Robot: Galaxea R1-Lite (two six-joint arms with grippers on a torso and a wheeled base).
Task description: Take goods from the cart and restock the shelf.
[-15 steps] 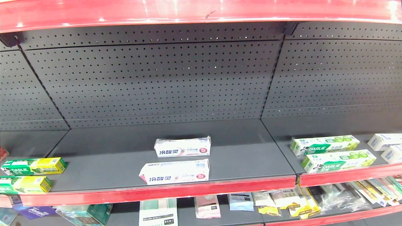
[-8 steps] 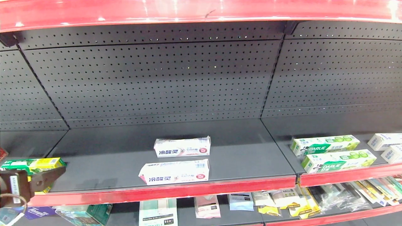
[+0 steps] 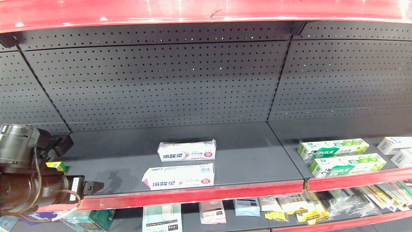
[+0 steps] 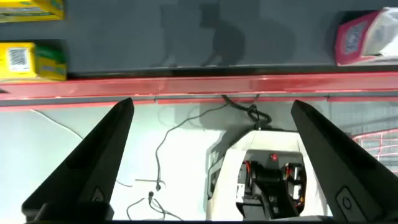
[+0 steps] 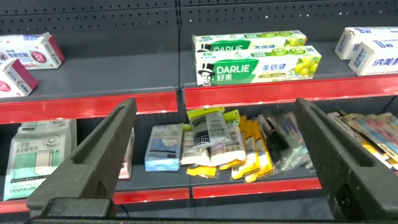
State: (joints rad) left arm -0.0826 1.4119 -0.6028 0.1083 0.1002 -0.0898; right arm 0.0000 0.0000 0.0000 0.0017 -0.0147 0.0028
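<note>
Grey shelf (image 3: 244, 151) boards are running across the head view, with two white toothpaste boxes (image 3: 179, 176) lying at bottom centre and green boxes (image 3: 347, 165) at lower right. At lower left the left gripper (image 4: 211, 107) is hovering by the red edge (image 3: 193, 195), fingers spread wide and carrying nothing. The right gripper (image 5: 214, 102) is likewise gaping and empty. The next box is probably best gripped across its narrow sides, then laid flat beside matching stock.
</note>
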